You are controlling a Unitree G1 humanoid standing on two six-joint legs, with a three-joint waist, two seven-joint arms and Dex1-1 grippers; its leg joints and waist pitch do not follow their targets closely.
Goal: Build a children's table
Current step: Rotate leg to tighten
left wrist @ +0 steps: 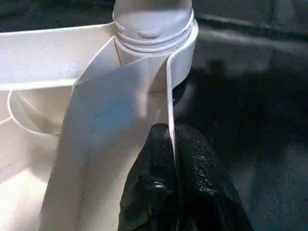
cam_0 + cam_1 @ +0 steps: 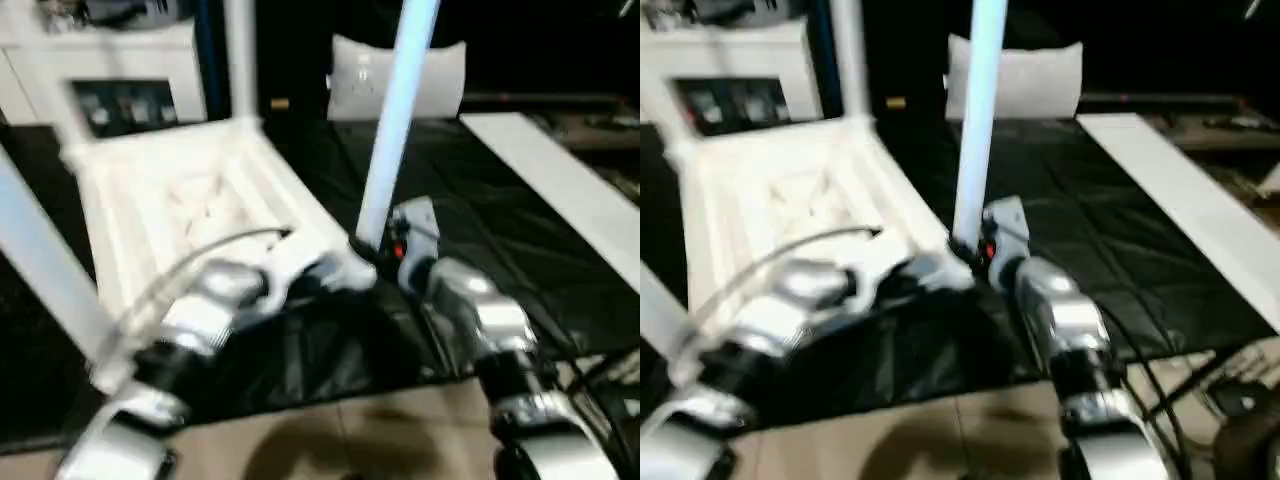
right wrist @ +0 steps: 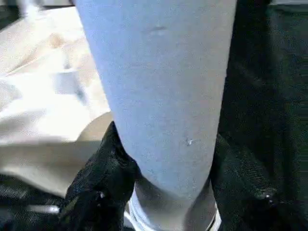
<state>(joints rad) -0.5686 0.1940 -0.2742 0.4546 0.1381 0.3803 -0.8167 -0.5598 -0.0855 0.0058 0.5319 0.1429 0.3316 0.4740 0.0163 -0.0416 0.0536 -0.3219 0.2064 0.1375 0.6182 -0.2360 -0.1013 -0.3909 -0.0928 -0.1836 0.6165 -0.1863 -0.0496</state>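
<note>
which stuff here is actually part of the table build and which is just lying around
Part of the job:
- upturned table top, ribbed side up
- leg standing in its near corner socket, right gripper closed around it
- another leg at the left
- left gripper pinching the top's rim

Lying about:
- white cabinet
- white cushion
- white board
- black sheet on the work table

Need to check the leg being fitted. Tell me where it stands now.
The leg stands upright in the tabletop's near corner socket, the right gripper around its base.
</note>
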